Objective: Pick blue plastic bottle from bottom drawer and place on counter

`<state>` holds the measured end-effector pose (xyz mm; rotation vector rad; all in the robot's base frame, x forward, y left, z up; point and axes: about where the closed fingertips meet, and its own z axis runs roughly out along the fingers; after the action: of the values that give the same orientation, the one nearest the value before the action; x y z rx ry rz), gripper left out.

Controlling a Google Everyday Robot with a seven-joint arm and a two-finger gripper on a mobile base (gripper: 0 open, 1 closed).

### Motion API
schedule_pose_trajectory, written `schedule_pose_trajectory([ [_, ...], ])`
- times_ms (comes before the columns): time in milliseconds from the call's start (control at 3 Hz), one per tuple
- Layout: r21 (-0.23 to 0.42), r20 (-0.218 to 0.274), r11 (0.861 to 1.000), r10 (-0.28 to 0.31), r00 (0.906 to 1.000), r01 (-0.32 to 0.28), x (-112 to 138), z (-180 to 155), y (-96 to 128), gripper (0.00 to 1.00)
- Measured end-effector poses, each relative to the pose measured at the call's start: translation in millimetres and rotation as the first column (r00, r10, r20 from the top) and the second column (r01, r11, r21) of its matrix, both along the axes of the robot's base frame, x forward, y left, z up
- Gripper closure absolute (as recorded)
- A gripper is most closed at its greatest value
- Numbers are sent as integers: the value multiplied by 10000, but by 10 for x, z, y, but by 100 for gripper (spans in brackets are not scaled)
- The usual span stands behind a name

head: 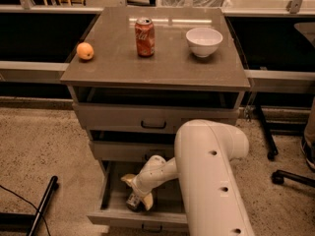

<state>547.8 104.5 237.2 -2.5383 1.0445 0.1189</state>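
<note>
In the bottom drawer [123,218], pulled open, gripper [138,193] sits w/ blue plastic bottle [132,201] at its tip; clamped or not, can't tell. Counter [167,69] surface: soda can [144,37], bowl [204,41], orange [85,51].

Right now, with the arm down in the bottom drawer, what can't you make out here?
1. The blue plastic bottle: camera view, mostly covered by the gripper down in the bottom drawer; cap and label hidden.
2. Drawer's right side: camera view, blocked by the white arm.
3. Whether the bottle is lifted: shadow in the drawer hides it.
</note>
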Motion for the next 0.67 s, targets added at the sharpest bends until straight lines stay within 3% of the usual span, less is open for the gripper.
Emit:
schedule_pose_trajectory([
  [333,-53,-204,9957,926,9955,-927,-108,26,63,0],
  [667,-28,-378,9929,1189,9922,-1191,-125,30,85,0],
])
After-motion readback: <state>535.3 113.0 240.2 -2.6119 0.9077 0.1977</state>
